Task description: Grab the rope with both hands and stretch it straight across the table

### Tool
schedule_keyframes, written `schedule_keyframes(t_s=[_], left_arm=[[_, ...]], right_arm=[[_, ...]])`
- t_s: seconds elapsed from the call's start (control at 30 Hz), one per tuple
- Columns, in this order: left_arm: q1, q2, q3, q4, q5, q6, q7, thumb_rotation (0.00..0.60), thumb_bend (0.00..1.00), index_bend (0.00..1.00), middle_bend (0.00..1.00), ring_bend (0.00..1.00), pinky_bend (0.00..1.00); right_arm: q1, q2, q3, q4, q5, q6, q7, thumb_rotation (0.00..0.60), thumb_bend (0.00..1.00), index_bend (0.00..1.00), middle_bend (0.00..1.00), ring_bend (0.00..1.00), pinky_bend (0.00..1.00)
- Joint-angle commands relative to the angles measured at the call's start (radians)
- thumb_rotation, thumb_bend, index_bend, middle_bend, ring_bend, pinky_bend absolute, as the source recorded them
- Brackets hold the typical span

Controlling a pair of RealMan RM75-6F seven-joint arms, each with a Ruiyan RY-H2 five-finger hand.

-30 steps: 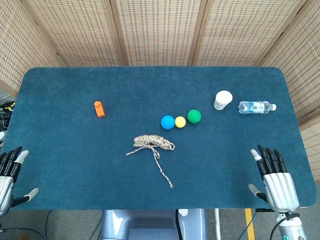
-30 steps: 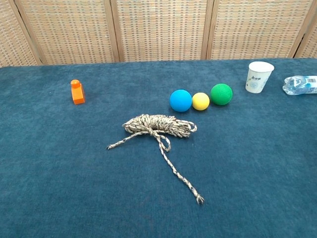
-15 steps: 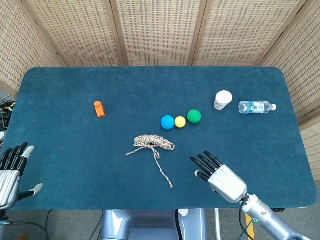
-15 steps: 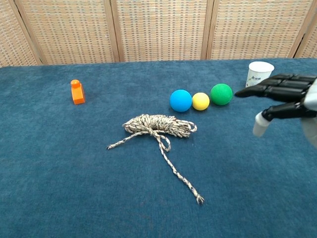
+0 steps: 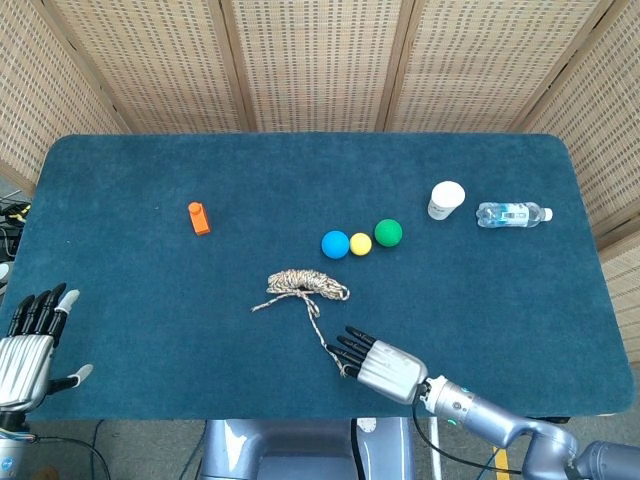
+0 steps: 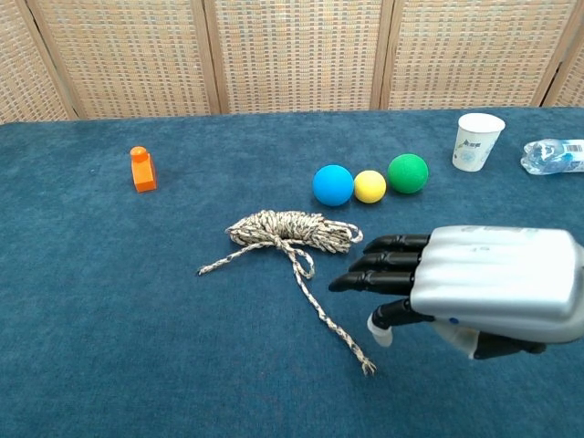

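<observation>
Right hand (image 5: 378,366) now beside rope (image 5: 308,285) tail end, fingers extended.

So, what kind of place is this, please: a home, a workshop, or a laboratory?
Probably a robot test or demo station, not a home. A table covered in blue cloth holds scattered practice props: a rope, three coloured balls and a paper cup. Woven screens close off the area behind.
</observation>
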Motion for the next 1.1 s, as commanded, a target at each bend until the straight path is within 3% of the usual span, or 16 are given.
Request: schedule_keyframes(t_s=[0.03, 0.57, 0.93, 1.1], left_arm=[[0.0, -0.005, 0.002, 0.001, -0.001, 0.0, 0.008, 0.6, 0.0, 0.0, 0.0, 0.0, 0.0], [-0.008, -0.01, 0.006, 0.008, -0.003, -0.005, 0.006, 0.6, 0.0, 0.0, 0.0, 0.0, 0.0], [-0.013, -0.004, 0.007, 0.009, -0.006, -0.009, -0.004, 0.6, 0.0, 0.0, 0.0, 0.0, 0.0], [-0.013, -0.004, 0.01, 0.008, -0.002, -0.007, -0.003, 0.6, 0.0, 0.0, 0.0, 0.0, 0.0]], right_arm=[[0.018, -0.032, -0.004, 0.003, 0.028, -0.024, -0.029, 0.6, 1.0, 0.32, 0.0, 0.0, 0.0], [0.062, -0.16, -0.001, 0.057, 0.166, -0.074, -0.101, 0.6, 1.0, 0.32, 0.0, 0.0, 0.0], [0.071, -0.172, 0.001, 0.089, 0.273, -0.1, -0.205, 0.6, 1.0, 0.32, 0.0, 0.0, 0.0], [0.063, -0.163, 0.033, 0.102, 0.365, -0.082, -0.262, 0.6, 1.0, 0.32, 0.0, 0.0, 0.0]])
